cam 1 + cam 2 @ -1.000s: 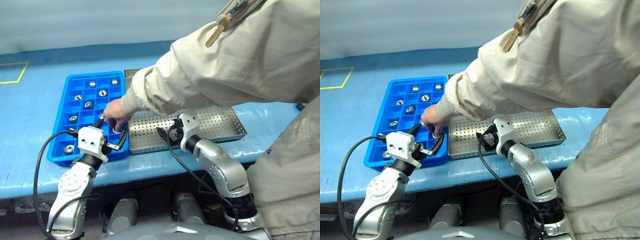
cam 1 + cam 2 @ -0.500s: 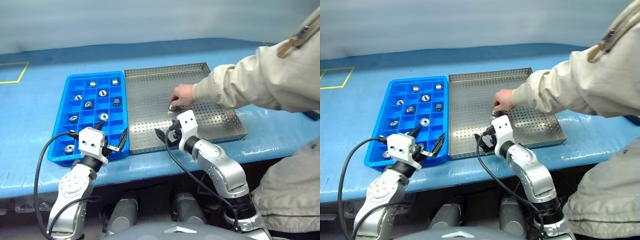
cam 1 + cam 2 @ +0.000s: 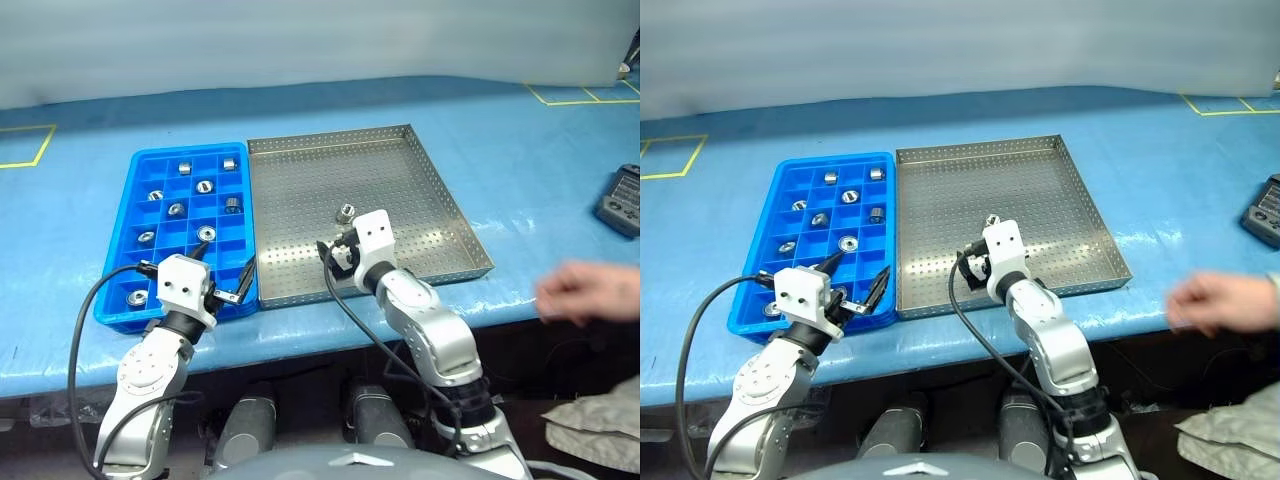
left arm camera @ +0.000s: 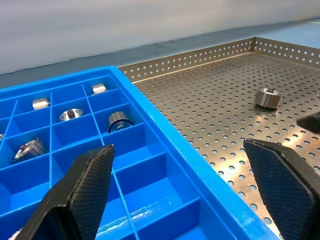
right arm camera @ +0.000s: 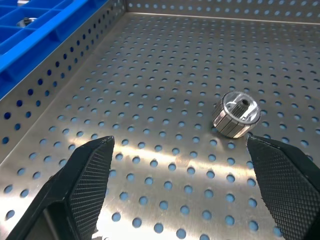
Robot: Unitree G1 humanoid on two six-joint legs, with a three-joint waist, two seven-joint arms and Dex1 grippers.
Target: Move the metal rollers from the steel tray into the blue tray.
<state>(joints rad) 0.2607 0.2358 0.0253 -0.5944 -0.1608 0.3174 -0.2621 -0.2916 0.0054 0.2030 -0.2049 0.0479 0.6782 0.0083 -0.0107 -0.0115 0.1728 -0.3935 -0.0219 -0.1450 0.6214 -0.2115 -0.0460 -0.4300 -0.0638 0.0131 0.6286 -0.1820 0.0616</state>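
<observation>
Overhead, the steel tray (image 3: pixel 400 165) sat beside the blue tray (image 3: pixel 140 200), their long sides touching, on a blue table (image 3: pixel 520 140). 1 roller (image 3: pixel 344 212) lay alone on the steel tray's perforated floor, near the middle. The right gripper (image 3: pixel 335 262) hovered over the tray's near part, just short of that roller, jaws spread wide and holding nothing. The left gripper (image 3: pixel 218 282) hung over the blue tray's near corner, jaws likewise spread and empty.

The head views showed about 8 rollers in separate compartments of the blue tray, though the small ones at the far end were hard to count. A person's blurred hand (image 3: pixel 585 293) showed at the table's right edge, and a dark handset (image 3: pixel 622 200) lay beyond it.

The right wrist view gave what the head views could not: the lone roller (image 5: pixel 236 120) stood upright, its ribbed side and central hole showing, between the 2 fingers (image 5: pixel 87 175) and a little ahead of them. The left wrist view showed 5 rollers in the blue tray's far compartments and the same lone roller (image 4: pixel 268 97) across the steel floor.
</observation>
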